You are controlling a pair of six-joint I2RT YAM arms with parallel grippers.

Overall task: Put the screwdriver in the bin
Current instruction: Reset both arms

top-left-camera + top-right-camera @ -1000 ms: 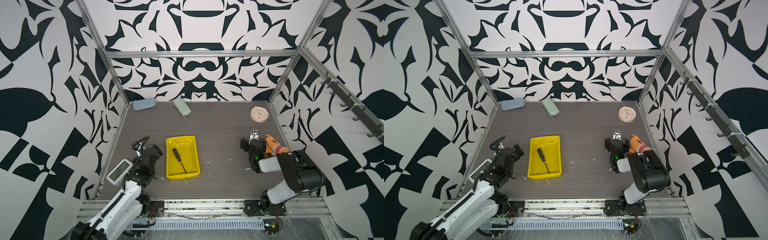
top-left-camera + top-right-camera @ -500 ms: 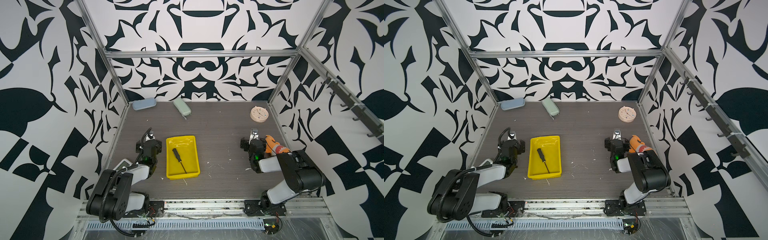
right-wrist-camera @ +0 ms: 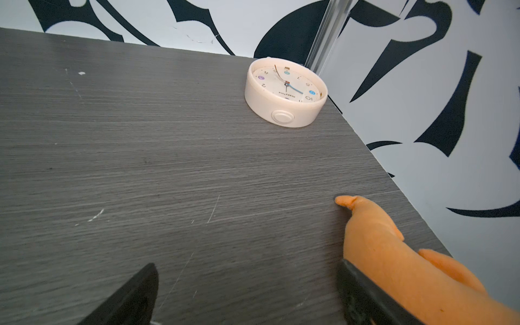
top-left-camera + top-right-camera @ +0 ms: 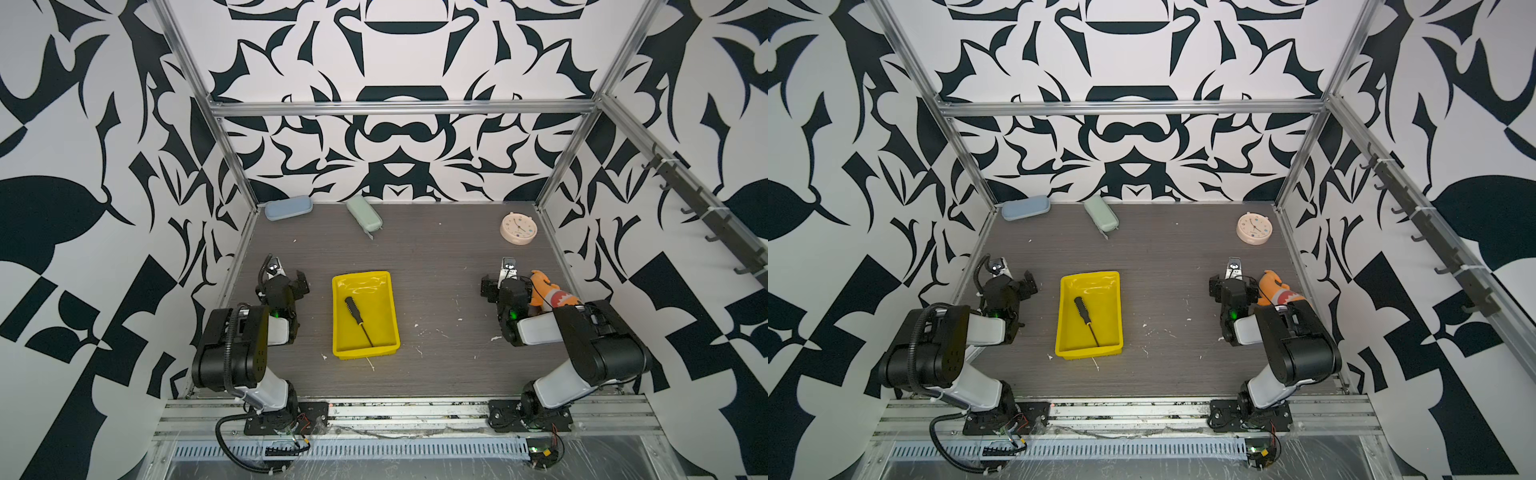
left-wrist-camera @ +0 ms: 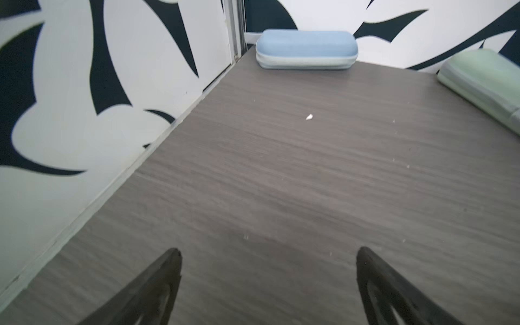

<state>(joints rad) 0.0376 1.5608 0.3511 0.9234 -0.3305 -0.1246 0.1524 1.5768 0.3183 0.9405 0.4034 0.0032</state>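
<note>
Rail (image 4: 415, 412) of aluminium at the near edge; we count both arm bases bolted on it. Left arm (image 4: 232, 345) and right arm (image 4: 598, 353), each folded low over the grey table (image 4: 440, 266), well apart, one at either side.

Bin (image 4: 384, 309), bright yellow, shallow, low rim, on the table between the two arms. Inside it we list the screwdriver (image 4: 360, 322): black handle toward the far end, thin shaft slanting toward the near right corner, flat on the bin floor, touched by neither tool.

Left gripper (image 5: 269, 250): jaws wide apart, nothing between them, only bare table in its wrist view. It sits beside the bin's left side, apart from it. Right gripper (image 3: 247, 264): jaws likewise spread wide, holding nothing. We note an orange plush toy (image 3: 374, 239) lying just beside its right-hand finger; whether the two touch we cannot tell.

Further back, at the right: round cream clock (image 4: 518, 227), face up, near the far right corner. At the far wall: pale green case (image 4: 364, 212), set at an angle, and pale blue case (image 4: 288, 207) in the far left corner. Black-and-white patterned walls (image 4: 395, 54) on three sides.
</note>
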